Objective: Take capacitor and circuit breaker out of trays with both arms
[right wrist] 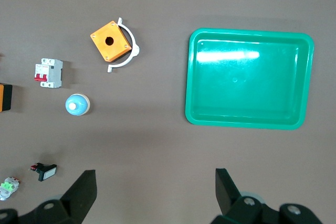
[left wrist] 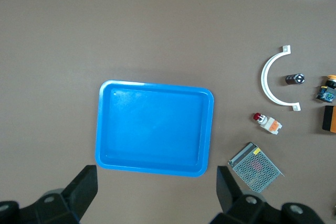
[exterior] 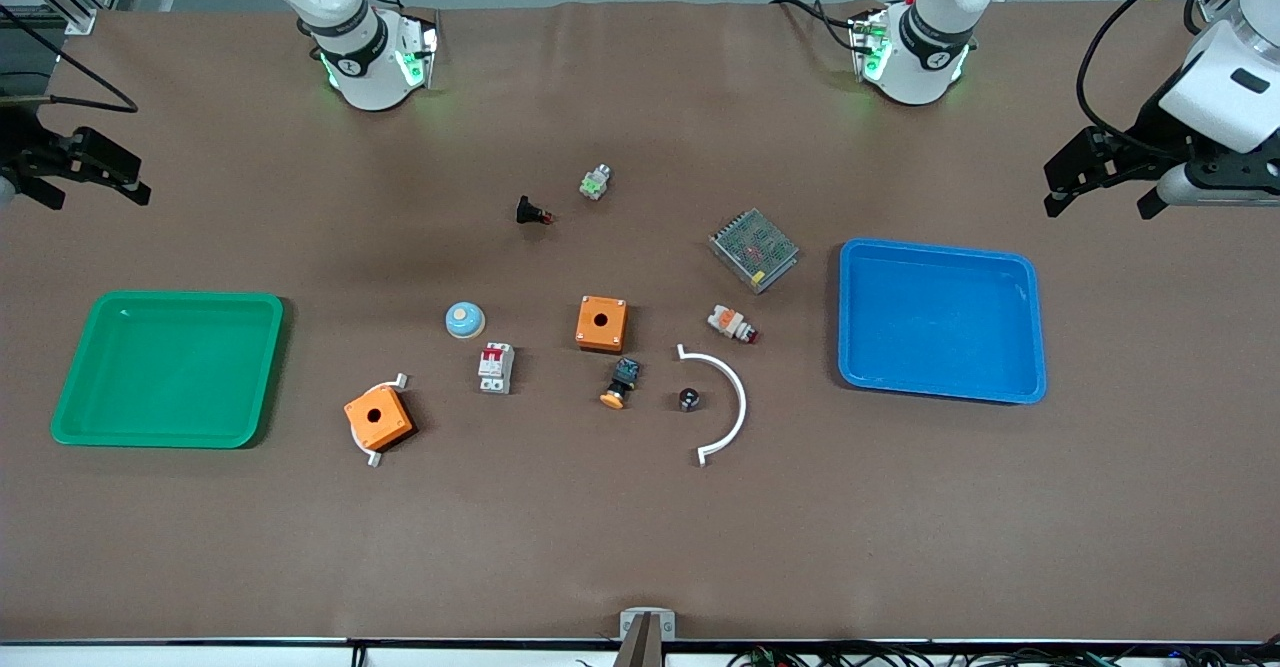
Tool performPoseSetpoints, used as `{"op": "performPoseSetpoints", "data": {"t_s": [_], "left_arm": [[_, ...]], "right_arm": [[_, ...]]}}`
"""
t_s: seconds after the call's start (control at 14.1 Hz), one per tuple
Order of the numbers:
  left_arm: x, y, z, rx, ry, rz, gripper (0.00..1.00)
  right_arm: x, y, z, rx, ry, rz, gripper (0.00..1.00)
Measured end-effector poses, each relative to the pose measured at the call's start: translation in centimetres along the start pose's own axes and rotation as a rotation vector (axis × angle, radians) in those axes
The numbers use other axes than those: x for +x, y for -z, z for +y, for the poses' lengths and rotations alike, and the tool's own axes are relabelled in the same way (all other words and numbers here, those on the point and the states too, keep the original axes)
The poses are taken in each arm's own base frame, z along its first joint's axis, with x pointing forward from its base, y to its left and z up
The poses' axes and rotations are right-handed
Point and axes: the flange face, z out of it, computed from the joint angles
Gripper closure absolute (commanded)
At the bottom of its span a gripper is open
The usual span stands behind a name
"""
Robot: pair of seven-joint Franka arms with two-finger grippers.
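The capacitor (exterior: 689, 399) is a tiny dark cylinder lying inside a white arc (exterior: 735, 392); it also shows in the left wrist view (left wrist: 295, 79). The breaker (exterior: 496, 367) is a small white-grey block with red levers, near mid-table; it also shows in the right wrist view (right wrist: 48, 73). My left gripper (exterior: 1098, 207) is open and empty, up over bare table next to the blue tray (exterior: 940, 247), as the left wrist view (left wrist: 156, 182) shows. My right gripper (exterior: 95, 195) is open and empty, up over bare table next to the green tray (exterior: 170, 297), as the right wrist view (right wrist: 155, 182) shows.
Two orange boxes (exterior: 601, 323) (exterior: 378, 417), a black button with orange cap (exterior: 620, 384), a white-and-orange part (exterior: 732, 324), a mesh power supply (exterior: 754, 249), a blue dome (exterior: 465, 320), a black part with red tip (exterior: 532, 212) and a green-silver part (exterior: 596, 182) lie mid-table.
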Motion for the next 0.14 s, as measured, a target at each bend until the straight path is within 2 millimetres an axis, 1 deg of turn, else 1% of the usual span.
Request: {"op": "performPoseSetpoints", "data": {"t_s": [0.14], "left_arm": [[0.03,0.06,-0.10,0.002,0.002,-0.005,0.00]], "right_arm": [[0.03,-0.01,-0.23,0.000,0.005,0.000,0.00]]}}
